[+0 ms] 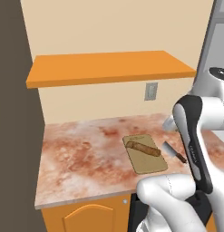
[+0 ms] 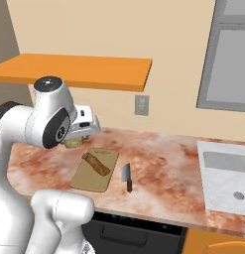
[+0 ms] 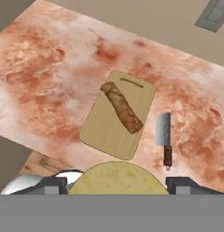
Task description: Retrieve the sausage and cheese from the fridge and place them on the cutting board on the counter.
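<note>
- Gripper [image 3: 114, 183]: in the hand view, clamped wide on the cheese [image 3: 116, 177], a pale yellow rounded chunk held between the two dark tips, above the counter [image 1: 81, 154].
- Sausage [image 3: 122, 107]: lay diagonally on the cutting board [image 3: 104, 131], toward its handle-slot end; the nearer half of the board was bare.
- Cleaver [image 3: 164, 138]: lay on the counter just beside the board's edge, apart from it.
- Risk: released too early, the cheese could land on the stone short of the board; lowered off-line, it might nudge the sausage or the cleaver.
- Views: the hand view showed the grip; the right base view gave a sliver of cheese [image 2: 72, 143] under the wrist and a sink [image 2: 224, 173]; the left base view showed an orange shelf [image 1: 109, 67].
</note>
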